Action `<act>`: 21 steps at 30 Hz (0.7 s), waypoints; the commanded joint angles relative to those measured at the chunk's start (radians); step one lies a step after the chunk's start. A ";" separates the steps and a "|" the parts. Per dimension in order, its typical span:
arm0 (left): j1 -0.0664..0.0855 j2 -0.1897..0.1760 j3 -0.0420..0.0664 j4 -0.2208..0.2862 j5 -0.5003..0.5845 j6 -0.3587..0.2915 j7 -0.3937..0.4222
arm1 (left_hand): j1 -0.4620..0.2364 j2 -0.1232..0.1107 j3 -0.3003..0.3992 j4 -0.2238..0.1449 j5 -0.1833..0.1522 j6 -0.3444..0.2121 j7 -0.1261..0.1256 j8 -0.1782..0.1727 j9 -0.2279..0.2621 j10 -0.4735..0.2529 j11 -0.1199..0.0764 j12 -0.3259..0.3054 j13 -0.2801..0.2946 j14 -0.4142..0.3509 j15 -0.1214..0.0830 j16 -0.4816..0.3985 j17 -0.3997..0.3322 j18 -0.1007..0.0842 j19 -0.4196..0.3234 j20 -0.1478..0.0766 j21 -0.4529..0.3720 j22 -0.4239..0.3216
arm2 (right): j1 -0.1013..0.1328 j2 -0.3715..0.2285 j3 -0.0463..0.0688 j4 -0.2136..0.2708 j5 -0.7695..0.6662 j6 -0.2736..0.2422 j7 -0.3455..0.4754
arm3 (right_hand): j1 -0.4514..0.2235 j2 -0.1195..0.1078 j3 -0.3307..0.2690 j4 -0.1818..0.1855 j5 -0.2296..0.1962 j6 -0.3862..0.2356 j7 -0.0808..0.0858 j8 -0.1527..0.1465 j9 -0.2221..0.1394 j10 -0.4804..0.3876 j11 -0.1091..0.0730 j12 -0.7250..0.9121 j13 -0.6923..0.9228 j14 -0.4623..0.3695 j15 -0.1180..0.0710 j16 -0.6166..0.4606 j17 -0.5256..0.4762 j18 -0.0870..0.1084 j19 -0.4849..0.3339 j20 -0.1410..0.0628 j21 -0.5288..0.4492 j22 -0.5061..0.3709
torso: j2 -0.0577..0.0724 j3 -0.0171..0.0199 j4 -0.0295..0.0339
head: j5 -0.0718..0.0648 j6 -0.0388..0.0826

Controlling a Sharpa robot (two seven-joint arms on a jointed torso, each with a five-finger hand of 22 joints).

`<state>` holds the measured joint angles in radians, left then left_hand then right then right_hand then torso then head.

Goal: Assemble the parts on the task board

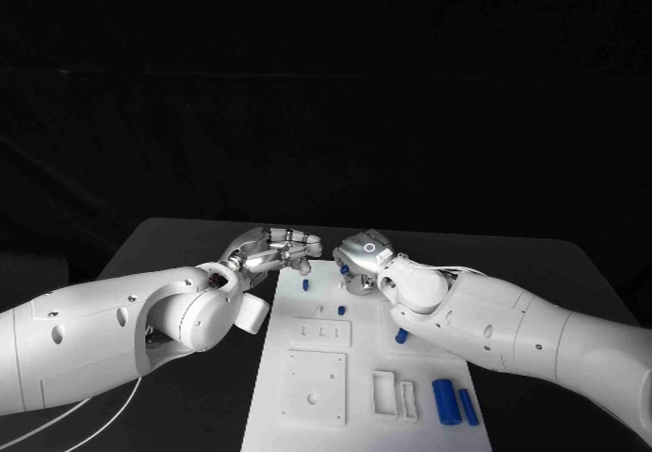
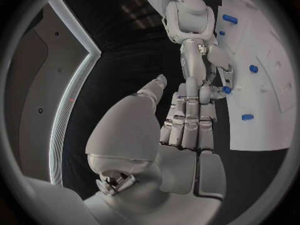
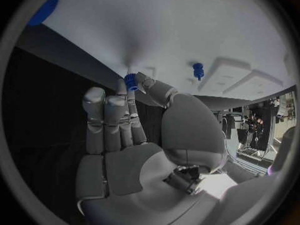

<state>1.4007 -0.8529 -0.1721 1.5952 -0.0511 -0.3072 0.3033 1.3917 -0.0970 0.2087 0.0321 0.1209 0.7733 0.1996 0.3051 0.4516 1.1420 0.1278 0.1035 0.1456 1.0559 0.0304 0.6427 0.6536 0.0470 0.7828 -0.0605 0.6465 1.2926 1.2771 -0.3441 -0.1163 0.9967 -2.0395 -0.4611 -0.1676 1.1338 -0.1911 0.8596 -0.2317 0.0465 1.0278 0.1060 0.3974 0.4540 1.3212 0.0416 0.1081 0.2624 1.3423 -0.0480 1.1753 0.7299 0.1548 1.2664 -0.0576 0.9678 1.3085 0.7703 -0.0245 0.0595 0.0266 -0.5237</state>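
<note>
Right wrist view: right hand (image 3: 134,135) pinches blue part (image 3: 130,81).

The task board (image 1: 316,377) looked like matt white plastic, smooth, with raised blocks of the same finish. The parts (image 1: 446,400) were ribbed blue plastic with a slight sheen. The tabletop (image 1: 177,247) was a dull, dark matt surface without gloss. The left hand (image 1: 276,249) and the right hand (image 1: 365,252) appeared as silvery metal or metal-look plastic with a satin shine, catching highlights on the finger segments. The arm shells (image 1: 95,339) were smooth white plastic, faintly glossy.
</note>
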 commanded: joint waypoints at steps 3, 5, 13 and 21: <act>0.004 0.001 0.001 0.004 -0.008 0.005 0.004 | -0.008 -0.004 0.006 -0.003 0.002 -0.005 -0.003 -0.004 -0.001 0.001 0.004 -0.006 0.001 -0.005 -0.001 0.002 0.000 0.013 -0.001 -0.006 0.003 -0.001 | 0.002 0.003 0.000 -0.010 -0.004 0.005 0.004 | 0.011 -0.001 0.001 0.006 0.002 0.004 -0.001 0.002 0.001 0.019 -0.005 0.001 0.001 -0.032 -0.028 0.005 -0.002 0.107 0.011 -0.016 0.006 0.017 | 0.002 -0.0018 0.0012 | 0.002 0.002; 0.004 0.001 0.001 0.004 -0.008 0.005 0.004 | -0.008 -0.004 0.006 -0.003 0.002 -0.005 -0.003 -0.004 -0.001 0.001 0.004 -0.006 0.002 -0.005 -0.001 0.002 0.000 0.013 -0.001 -0.006 0.003 -0.001 | 0.003 0.003 0.000 -0.011 -0.004 0.005 0.004 | 0.012 -0.002 0.002 0.007 0.002 0.004 -0.001 0.002 0.001 0.019 -0.005 0.001 0.001 -0.032 -0.028 0.005 -0.002 0.107 0.011 -0.016 0.006 0.017 | 0.002 -0.0012 0.0012 | 0.004 0.001; 0.005 0.002 0.001 0.003 -0.008 0.006 0.003 | -0.008 -0.004 0.007 -0.004 0.002 -0.005 -0.003 -0.004 -0.001 0.001 0.004 -0.007 0.002 -0.005 -0.001 0.002 0.000 0.012 -0.001 -0.007 0.004 -0.001 | 0.004 0.009 0.000 -0.021 0.003 0.007 0.009 | 0.012 -0.004 0.003 0.008 0.002 0.004 0.000 0.001 0.000 0.018 -0.005 0.000 0.002 -0.033 -0.027 0.005 -0.003 0.107 0.009 -0.015 0.005 0.017 | 0.003 -0.0014 0.0002 | 0.010 0.002; 0.007 0.008 0.001 -0.001 -0.009 0.007 0.000 | -0.009 -0.005 0.007 -0.004 0.002 -0.005 -0.003 -0.004 -0.001 0.001 0.004 -0.007 0.002 -0.005 -0.001 0.002 0.000 0.012 -0.001 -0.007 0.004 -0.002 | 0.004 0.017 0.000 -0.039 0.018 0.016 0.017 | 0.014 -0.008 0.007 0.011 0.002 0.001 0.001 -0.002 0.000 0.014 -0.003 -0.005 0.004 -0.035 -0.025 0.002 -0.007 0.107 0.004 -0.013 0.003 0.016 | 0.003 -0.0018 0.0013 | 0.011 0.003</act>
<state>1.4041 -0.8476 -0.1721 1.5932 -0.0553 -0.3072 0.3005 1.3917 -0.0970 0.2113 0.0295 0.1209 0.7733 0.1996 0.3051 0.4517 1.1432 0.1265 0.0997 0.1463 1.0559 0.0304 0.6427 0.6536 0.0471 0.7828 -0.0604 0.6464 1.2927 1.2806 -0.3271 -0.1165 0.9631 -2.0263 -0.4600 -0.1559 1.1418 -0.1990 0.8666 -0.2247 0.0463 1.0273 0.1061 0.3914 0.4529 1.3212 0.0416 0.1068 0.2630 1.3401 -0.0457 1.1753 0.7238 0.1546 1.2668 -0.0575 0.9678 1.3085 0.7731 -0.0262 0.0599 0.0379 -0.5214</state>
